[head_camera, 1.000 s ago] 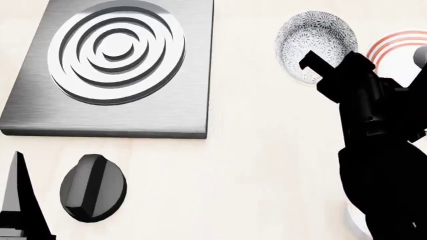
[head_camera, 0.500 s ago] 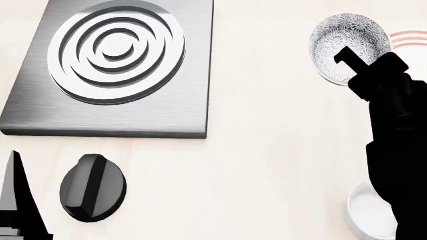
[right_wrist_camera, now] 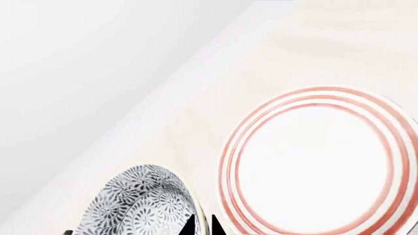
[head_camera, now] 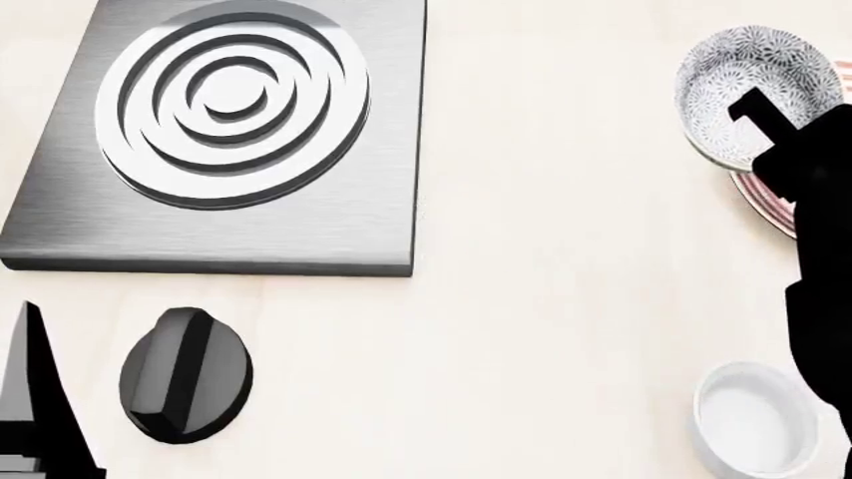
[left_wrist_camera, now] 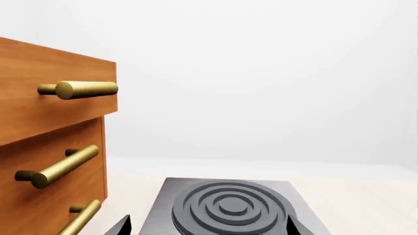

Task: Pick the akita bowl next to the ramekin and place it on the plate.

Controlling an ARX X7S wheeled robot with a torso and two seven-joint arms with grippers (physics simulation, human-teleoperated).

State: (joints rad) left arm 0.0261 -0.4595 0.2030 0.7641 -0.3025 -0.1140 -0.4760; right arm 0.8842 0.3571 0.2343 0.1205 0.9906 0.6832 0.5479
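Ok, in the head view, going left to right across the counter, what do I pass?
Left end effector → black knob → stove burner plate → akita bowl, with the ramekin nearer in the same stretch → plate, mostly hidden by the right arm.

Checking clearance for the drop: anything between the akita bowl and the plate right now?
Nothing. In the right wrist view the akita bowl hangs beside the plate, only bare countertop between them. In the head view the bowl already overlaps the plate's edge.

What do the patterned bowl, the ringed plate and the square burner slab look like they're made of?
Akita bowl: apparently glazed ceramic, with a fine grey-white floral print on the inside. Plate: likely glazed ceramic, white with thin red rings. Burner slab: looks like brushed metal, grey with fine streaks and a soft sheen.
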